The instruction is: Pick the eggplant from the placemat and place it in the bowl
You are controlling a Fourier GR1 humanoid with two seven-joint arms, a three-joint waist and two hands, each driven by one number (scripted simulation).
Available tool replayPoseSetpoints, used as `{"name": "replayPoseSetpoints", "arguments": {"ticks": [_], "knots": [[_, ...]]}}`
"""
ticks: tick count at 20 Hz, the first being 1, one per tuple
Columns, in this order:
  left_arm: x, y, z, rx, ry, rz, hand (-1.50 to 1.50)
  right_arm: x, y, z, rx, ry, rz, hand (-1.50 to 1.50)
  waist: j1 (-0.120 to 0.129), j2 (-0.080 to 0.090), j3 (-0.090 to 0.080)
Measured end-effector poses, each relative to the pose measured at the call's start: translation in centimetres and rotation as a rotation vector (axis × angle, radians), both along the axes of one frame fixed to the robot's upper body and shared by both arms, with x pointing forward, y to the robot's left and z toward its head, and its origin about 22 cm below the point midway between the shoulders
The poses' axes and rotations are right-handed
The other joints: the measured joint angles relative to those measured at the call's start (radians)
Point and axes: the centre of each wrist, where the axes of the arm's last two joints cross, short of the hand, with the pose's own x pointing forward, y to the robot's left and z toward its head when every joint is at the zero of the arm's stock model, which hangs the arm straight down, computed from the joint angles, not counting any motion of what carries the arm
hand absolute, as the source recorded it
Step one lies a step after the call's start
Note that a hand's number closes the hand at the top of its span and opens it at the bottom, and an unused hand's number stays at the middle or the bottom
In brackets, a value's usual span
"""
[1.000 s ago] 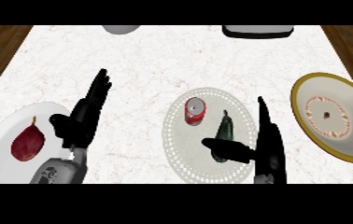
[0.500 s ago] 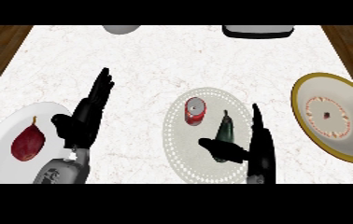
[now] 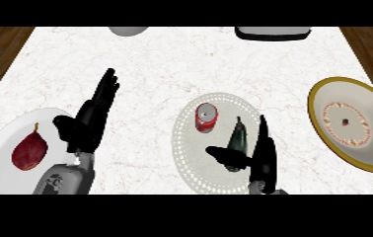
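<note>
A dark green eggplant (image 3: 238,135) lies on the round white placemat (image 3: 191,152) at the counter's middle, pointing away from me. My right hand (image 3: 262,154) stands edge-on just right of it, open, fingers straight along its side. The thumb reaches left over the eggplant's near end and hides part of it. The bowl (image 3: 319,116), yellow-rimmed with a pale inside, sits at the right edge, apart from the hand. My left hand (image 3: 91,117) rests open at the left, fingers up, holding nothing.
A red can (image 3: 207,117) stands on the placemat just left of the eggplant. A white plate (image 3: 15,135) with a dark red fruit (image 3: 29,149) sits at the lower left. At the far edge are a grey dish (image 3: 129,30) and a dark tray (image 3: 272,32).
My right hand has slid left across the placemat, closing the gap to the eggplant. The eggplant, the can and my left hand have stayed put.
</note>
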Motion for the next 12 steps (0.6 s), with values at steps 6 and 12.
{"name": "replayPoseSetpoints", "arguments": {"ticks": [6,12], "knots": [[0.0,0.4,-0.5,0.000,0.006,0.003,0.00,-0.3,0.2,-1.2,-0.050,0.060,0.017,-1.50,0.001,-0.007,-0.005],[-0.1,-0.2,-0.2,-0.002,0.001,-0.004,0.00,0.3,0.9,-1.8,-0.021,0.075,0.068,1.50,0.000,-0.014,-0.012]]}}
